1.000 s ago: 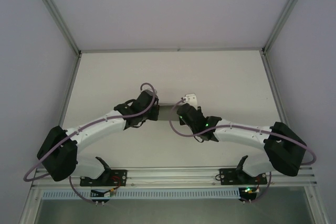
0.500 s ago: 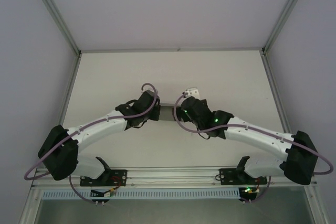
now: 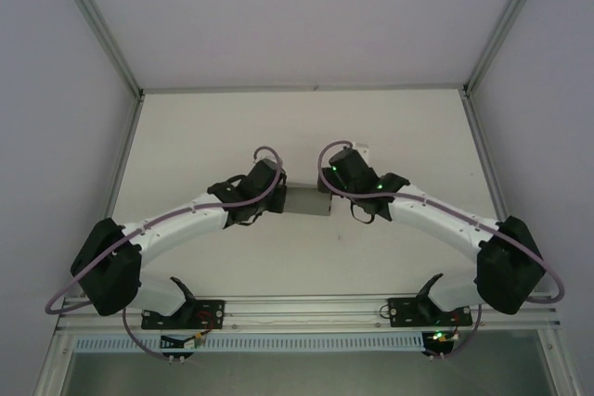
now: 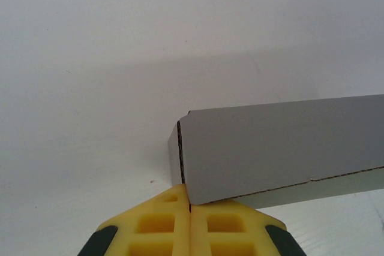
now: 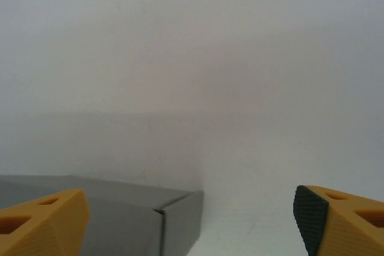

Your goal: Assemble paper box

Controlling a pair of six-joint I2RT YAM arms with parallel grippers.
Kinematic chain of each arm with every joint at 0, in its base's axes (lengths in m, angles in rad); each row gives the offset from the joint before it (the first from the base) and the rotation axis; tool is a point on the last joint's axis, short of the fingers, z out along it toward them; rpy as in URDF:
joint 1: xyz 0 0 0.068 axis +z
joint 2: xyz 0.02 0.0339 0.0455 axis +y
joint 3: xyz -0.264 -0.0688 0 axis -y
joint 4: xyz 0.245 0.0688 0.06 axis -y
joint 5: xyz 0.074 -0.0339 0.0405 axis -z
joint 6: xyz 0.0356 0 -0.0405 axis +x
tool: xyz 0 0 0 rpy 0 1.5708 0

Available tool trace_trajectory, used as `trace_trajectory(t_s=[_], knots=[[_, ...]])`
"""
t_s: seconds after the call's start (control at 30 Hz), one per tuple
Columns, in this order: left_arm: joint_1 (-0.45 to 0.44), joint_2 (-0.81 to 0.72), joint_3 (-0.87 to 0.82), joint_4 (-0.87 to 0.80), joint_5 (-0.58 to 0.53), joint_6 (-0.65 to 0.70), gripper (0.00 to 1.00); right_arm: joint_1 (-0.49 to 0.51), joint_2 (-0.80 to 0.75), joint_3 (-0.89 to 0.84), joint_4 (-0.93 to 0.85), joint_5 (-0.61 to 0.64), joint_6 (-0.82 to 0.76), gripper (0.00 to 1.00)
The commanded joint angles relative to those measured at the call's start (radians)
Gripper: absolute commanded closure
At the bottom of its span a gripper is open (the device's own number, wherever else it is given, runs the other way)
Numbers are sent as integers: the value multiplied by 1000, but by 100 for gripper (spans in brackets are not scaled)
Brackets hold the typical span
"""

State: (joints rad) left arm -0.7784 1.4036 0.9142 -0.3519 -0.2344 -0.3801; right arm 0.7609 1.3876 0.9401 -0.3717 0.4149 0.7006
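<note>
Paper box looks basically folded. Its corner is pinched tight in the left pincer, while the right pincer is spread wide. A fresh grab at its end is probably needed next.

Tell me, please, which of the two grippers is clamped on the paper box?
The left gripper: its jaws are pinched shut on a corner wall of the paper box. The right gripper stands wide open at the box's other end.

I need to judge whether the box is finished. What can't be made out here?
Top view: both wrists cover the ends of the paper box.
Left wrist view: the box runs off the right edge; the left gripper hides the card it pinches.
Right wrist view: hazy; the bottom edge cuts the box.
</note>
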Motion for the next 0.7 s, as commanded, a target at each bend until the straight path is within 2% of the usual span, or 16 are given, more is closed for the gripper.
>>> trace_trajectory(t_s=[0.0,0.07,0.2,0.37,0.5,0.53,0.6,0.63,0.67], knots=[[-21,69,-34,-201,93,0,100,-7,33,-49,-29,-86,79,17],[-22,70,-18,-209,91,7,99,-7,42,-93,-25,-110,115,22],[-21,54,19,-224,115,36,85,-5,54,-214,81,-159,171,28],[-20,-16,77,-337,116,113,56,-3,76,-275,134,-182,207,39],[-12,-82,102,-397,146,127,34,8,79,-297,147,-172,214,43],[-11,-95,109,-403,168,122,22,9,81,-307,156,-169,216,43],[-6,-113,123,-396,194,101,5,12,84,-330,183,-165,212,44],[0,-116,133,-394,196,80,0,13,84,-346,211,-170,202,44],[7,-117,142,-392,202,59,0,14,84,-362,241,-172,190,45]])
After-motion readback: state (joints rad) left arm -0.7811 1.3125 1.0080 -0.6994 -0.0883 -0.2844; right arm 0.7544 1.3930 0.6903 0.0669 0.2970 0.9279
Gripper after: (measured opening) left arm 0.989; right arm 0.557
